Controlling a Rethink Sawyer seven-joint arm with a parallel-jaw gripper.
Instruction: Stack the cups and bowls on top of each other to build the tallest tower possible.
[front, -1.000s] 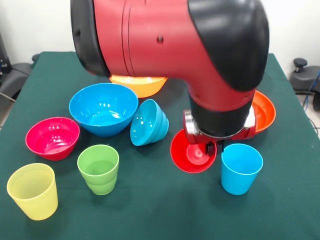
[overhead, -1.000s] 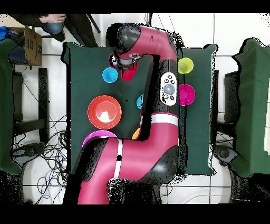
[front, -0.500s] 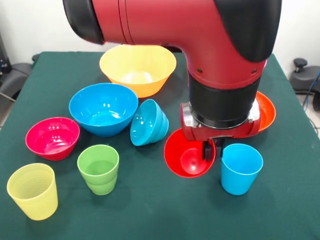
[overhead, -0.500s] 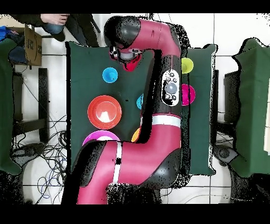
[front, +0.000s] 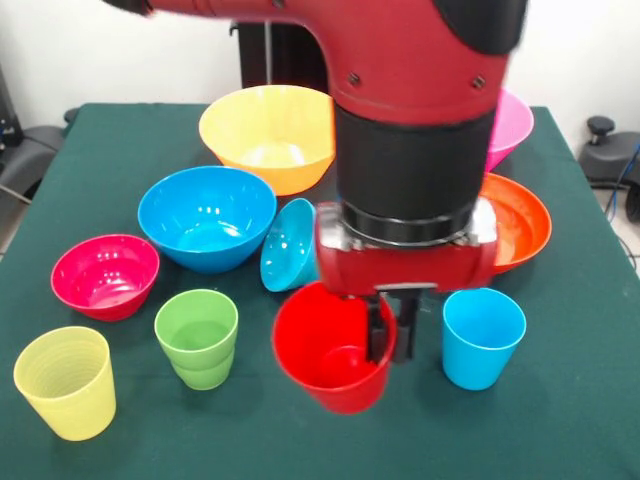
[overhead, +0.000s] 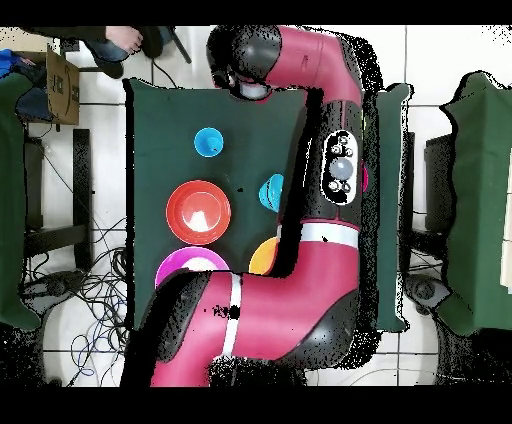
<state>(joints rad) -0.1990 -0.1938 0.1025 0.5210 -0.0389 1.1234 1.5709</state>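
My gripper (front: 382, 328) is shut on the rim of the red cup (front: 330, 350) and holds it off the table, mouth tilted toward the front. The light blue cup (front: 482, 335) stands just right of it. To its left stand the lime green cup (front: 197, 337) and the ribbed yellow cup (front: 66, 381). Behind them sit the magenta bowl (front: 105, 275), the blue bowl (front: 207, 215), the small light blue bowl (front: 290, 245) tipped on its side, the yellow-orange bowl (front: 265, 135), the pink bowl (front: 510, 125) and the red-orange bowl (front: 518, 225). No tower is in view.
From above, the arm (overhead: 320, 170) covers the table's middle and hides the gripper and the red cup. The light blue cup (overhead: 208, 142), the red-orange bowl (overhead: 198, 211) and the pink bowl (overhead: 188, 265) show beside it. A person's hand (overhead: 128, 40) is at the top left edge.
The gripper has carried the red cup toward the table's front edge and to the left in the front view, raising it off the cloth. The yellow-orange bowl is now uncovered.
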